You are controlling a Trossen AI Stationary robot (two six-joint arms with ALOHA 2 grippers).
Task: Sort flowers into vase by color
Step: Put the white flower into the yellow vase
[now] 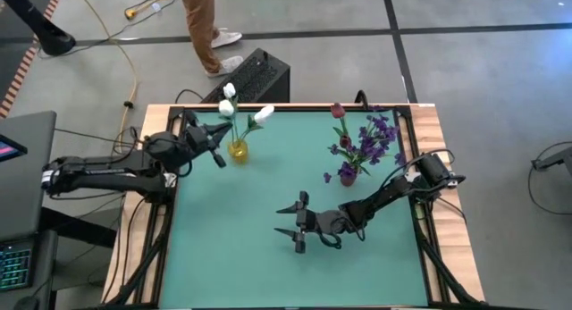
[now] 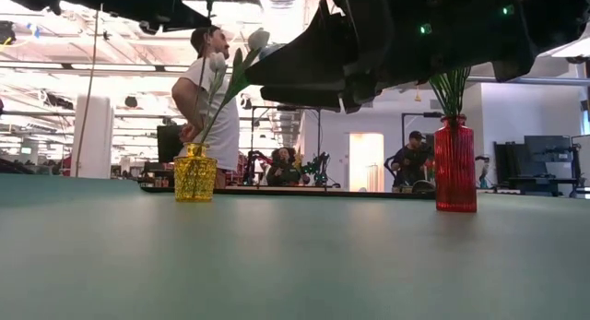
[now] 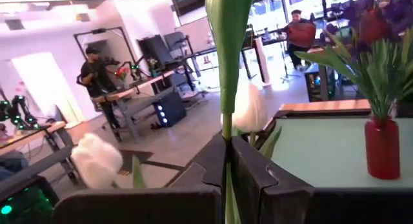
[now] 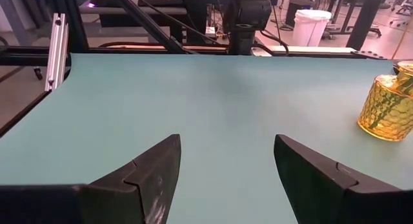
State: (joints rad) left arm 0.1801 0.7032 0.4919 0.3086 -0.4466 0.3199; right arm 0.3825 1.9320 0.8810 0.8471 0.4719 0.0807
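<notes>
The left arm reaches to the yellow vase [image 1: 238, 150] at far left, its gripper [image 1: 217, 156] fingers clamped on a white tulip [image 3: 248, 108] stem. The right gripper [image 1: 300, 222] hovers mid-worktop, fingers apart. Red and purple flowers [image 1: 365, 138] stand in the red vase [image 2: 455, 164], far right.

Look at your two arms: both are matte black, built of jointed segments with black cables looping at the bases. The right gripper [image 4: 226, 179] shows you two wedge-shaped dark fingers [image 4: 151, 175] with a stepped seam across each.
</notes>
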